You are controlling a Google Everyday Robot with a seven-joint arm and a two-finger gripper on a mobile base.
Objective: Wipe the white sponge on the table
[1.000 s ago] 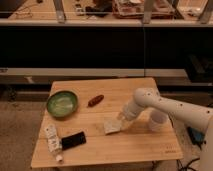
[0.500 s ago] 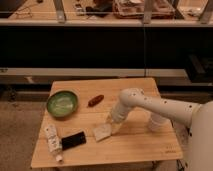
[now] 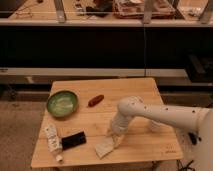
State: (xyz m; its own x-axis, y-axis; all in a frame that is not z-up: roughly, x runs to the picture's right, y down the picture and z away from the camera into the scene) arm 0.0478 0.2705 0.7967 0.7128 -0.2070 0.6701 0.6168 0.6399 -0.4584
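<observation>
The white sponge [image 3: 104, 147] lies flat near the front edge of the light wooden planked table [image 3: 145, 90], a little left of centre. My gripper [image 3: 115, 137] comes down from the white arm at the right and grips the sponge's right edge, moving it over the tabletop.
A green bowl [image 3: 62, 103] stands at the table's left. A red oblong object [image 3: 95, 100] lies near the middle back. A long white printed tube [image 3: 52, 142] and a black flat object [image 3: 73, 140] lie at the front left. A white cup [image 3: 156, 123] is partly behind my arm.
My gripper and the sponge have slid left and toward the table's front edge, away from the white cup.
</observation>
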